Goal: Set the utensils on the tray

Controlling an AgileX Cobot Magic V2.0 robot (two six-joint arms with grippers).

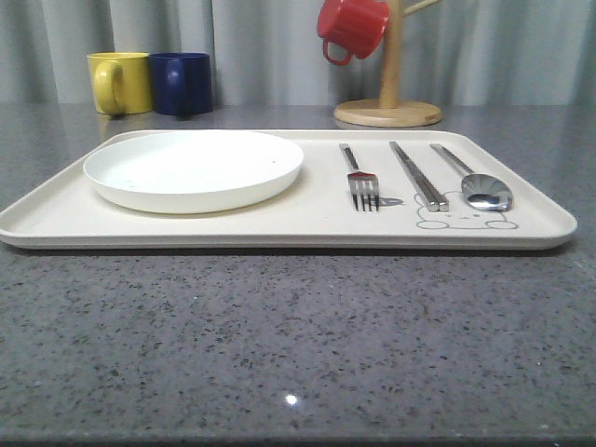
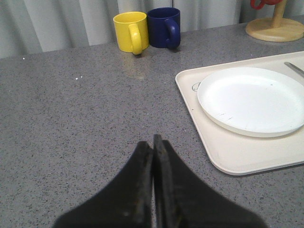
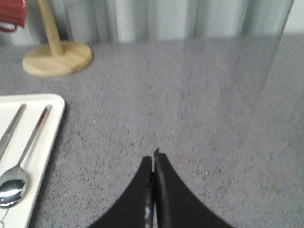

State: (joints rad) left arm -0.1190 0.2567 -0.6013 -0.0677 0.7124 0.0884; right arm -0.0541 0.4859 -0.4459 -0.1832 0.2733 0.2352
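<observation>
Tray [image 1: 279,228]: cream, rectangular, lying flat on the grey speckled table [image 1: 298,345]; a rabbit drawing is showing at its near right corner.
Plate [image 1: 194,169]: white, round, shallow, sitting on the tray's left half.
Fork [image 1: 359,177]: lying on the tray right of the plate, tines pointing toward the camera.
Chopsticks [image 1: 417,174]: lying side by side between fork and spoon.
Spoon [image 1: 475,181]: lying rightmost on the tray, bowl nearest the camera.
Left gripper [image 2: 153,142]: hovering over bare table left of the tray, fingers pressed together, holding nothing.
Right gripper [image 3: 154,156]: hovering over bare table right of the tray, fingers pressed together, holding nothing.
Yellow mug [image 1: 119,82], blue mug [image 1: 182,83]: standing side by side behind the tray.
Red mug [image 1: 351,28]: hanging on the wooden stand [image 1: 388,102].
</observation>
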